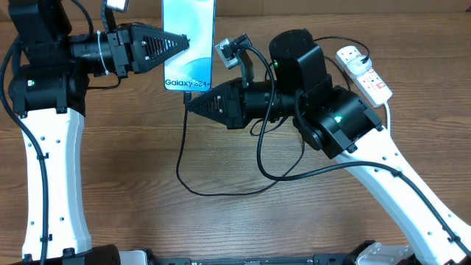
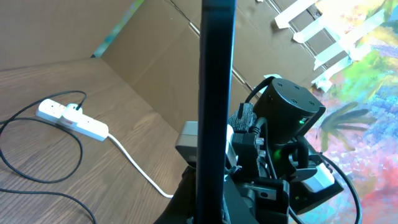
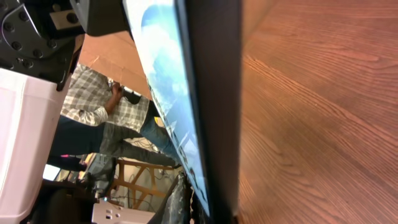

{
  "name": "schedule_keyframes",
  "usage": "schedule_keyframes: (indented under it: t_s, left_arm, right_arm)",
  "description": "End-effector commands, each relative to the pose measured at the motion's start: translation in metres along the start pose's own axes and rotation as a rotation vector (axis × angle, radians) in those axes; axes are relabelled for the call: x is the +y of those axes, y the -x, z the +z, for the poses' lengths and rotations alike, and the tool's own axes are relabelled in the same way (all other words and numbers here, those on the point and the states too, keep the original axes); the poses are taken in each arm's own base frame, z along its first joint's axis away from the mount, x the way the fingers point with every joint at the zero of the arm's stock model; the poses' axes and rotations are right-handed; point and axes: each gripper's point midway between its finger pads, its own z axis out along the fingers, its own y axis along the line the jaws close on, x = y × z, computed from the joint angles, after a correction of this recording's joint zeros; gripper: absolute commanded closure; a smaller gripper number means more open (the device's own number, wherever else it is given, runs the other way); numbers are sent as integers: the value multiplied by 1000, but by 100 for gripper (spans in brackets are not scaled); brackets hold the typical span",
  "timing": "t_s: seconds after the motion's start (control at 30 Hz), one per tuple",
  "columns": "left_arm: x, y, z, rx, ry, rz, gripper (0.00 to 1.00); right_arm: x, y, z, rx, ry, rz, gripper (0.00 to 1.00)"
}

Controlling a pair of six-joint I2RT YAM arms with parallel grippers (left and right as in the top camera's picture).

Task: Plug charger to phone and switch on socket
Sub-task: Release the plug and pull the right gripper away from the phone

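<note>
Overhead: the phone (image 1: 188,29) sits top centre, gripped from the left by the closed left claw (image 1: 182,44). The right claw (image 1: 190,104), also closed, meets its bottom edge and seems to pinch the charger (image 1: 180,158), whose cable loops down the desk (image 1: 132,162). The socket (image 1: 366,73) lies upper right.

Left wrist: the edge-on phone (image 2: 216,93) blocks the centre, with the socket (image 2: 71,118) at left.

Right wrist: the phone (image 3: 205,93) fills the middle, above the desk (image 3: 311,93).

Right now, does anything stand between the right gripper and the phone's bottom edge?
Nothing visible does. The right gripper sits right at the bottom edge of the phone, with only the charger cable there. The left gripper clamps the phone's side.
</note>
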Motion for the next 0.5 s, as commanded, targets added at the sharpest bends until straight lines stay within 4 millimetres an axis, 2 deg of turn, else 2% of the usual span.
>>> schedule_keyframes:
  t_s: [0.0,0.23,0.33,0.47]
  left_arm:
    - [-16,-5,3,34,-69,24,96]
    - [-12,-4,3,29,-60,36,96]
    - [0,-2,3,21,-39,31,96]
    - [29,2,5,4,10,-12,96]
  right_arm:
    - [-11,16,-10,-57,-37,-17,96]
    - [-23,18,-17,-62,-67,13,96]
    - [-29,16,-20,-55,-87,36,90]
    - [-53,10,-26,-51,-195,103,87]
